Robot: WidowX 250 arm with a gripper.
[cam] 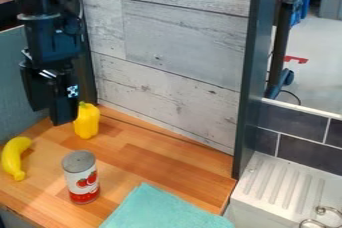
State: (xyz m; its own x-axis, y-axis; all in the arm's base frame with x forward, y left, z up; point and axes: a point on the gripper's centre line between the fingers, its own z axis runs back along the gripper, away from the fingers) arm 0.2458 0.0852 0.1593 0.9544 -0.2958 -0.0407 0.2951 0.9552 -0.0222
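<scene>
The black gripper (53, 114) is being held pointing downward at the upper left, over the back left part of the wooden counter (150, 154). Whether its jaws are being kept parted or closed cannot be told from this angle. Nearest to it, a yellow pepper (87, 121) is being stood upright on the counter, just to the right of the gripper's lower end as seen here, with its greenish stem being pointed upward; whether the two are touching cannot be told. A yellow banana (11, 157) is being supported by the counter near the left edge of the view, with its curve being bowed toward that edge. In front of the pepper and well to the right of the banana, an upright can (81, 177) is being displayed with its grey top, and red fruit is being shown on its white and red label. Nearer the front, a teal cloth (160, 209) is being spread flat, with one corner being pointed toward the back, to the right of the can. The counter is being bordered at the back by a wall of pale grey planks (180, 47), and a dark upright post (250, 82) is being set at the right end of that wall. Beyond the post, a white ridged drainboard (284, 184) is being backed by dark tiles (304, 149), and curved metal pieces (324, 211) are being shown at its lower right.
</scene>
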